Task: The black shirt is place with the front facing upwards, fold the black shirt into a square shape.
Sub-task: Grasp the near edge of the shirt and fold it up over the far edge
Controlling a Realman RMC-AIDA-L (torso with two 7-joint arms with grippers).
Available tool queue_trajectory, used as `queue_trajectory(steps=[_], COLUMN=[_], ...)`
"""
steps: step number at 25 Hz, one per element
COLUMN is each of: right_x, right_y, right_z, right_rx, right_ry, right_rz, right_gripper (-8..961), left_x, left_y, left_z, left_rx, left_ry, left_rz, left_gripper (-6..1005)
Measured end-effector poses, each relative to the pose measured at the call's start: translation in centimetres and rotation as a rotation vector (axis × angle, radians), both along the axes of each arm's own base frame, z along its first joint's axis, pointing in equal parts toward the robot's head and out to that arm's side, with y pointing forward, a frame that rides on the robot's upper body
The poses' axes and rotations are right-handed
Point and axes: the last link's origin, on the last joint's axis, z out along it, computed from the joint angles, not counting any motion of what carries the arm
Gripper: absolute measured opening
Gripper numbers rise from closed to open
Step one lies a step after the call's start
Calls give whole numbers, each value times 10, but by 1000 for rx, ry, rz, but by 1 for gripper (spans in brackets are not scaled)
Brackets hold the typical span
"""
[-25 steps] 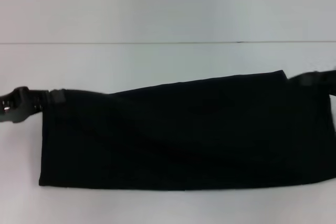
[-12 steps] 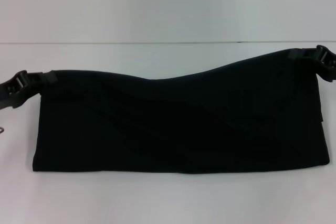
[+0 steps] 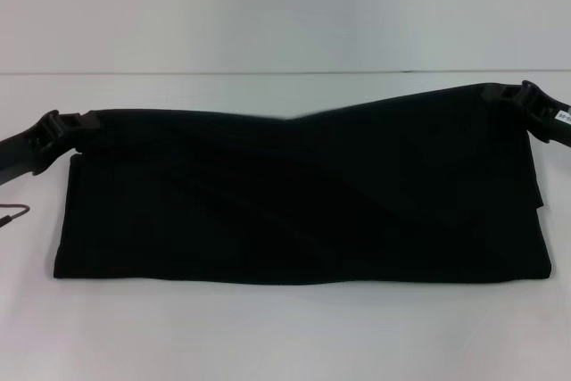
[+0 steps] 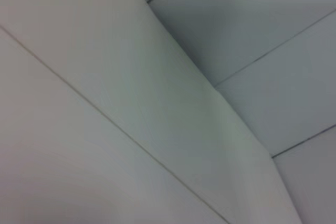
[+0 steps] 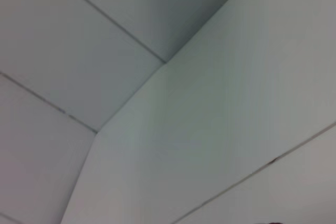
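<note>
The black shirt [image 3: 294,202] hangs as a wide band in the head view, its lower edge resting on the white table [image 3: 285,336]. Its letters and neck label are hidden. My left gripper [image 3: 76,124] is shut on the shirt's upper left corner and holds it up. My right gripper [image 3: 508,95] is shut on the upper right corner, a little higher. The top edge sags between them. Neither wrist view shows the shirt or any fingers.
The white table has a straight seam behind the shirt and goes on beyond it. A thin dark cable [image 3: 13,213] shows at the left edge. Both wrist views show only the white table with its seam and pale panels [image 4: 157,103] [image 5: 184,103] beyond it.
Both grippers have moved away from me and drawn the shirt's top edge back. The right gripper also came slightly inward. The shirt's lower edge slid a little farther from me.
</note>
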Motion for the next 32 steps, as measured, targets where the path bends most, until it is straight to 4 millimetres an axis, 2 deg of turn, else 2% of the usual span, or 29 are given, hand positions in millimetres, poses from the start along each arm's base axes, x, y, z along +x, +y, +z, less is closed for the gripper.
queue_trajectory(steps=[9, 20, 32], right_x=[10, 2, -9], right_y=[-1, 7, 18], right_z=[-6, -15, -25], right_rx=[49, 88, 149], right_ry=[-19, -80, -227], right_rz=[-58, -45, 36], right_gripper=[79, 85, 91], left_x=[-2, 0, 2], left_y=[6, 13, 16], left_z=[-12, -16, -28], left_rx=[34, 55, 151], left_ry=[32, 57, 57], left_rz=[37, 45, 75], left_gripper=[167, 175, 184])
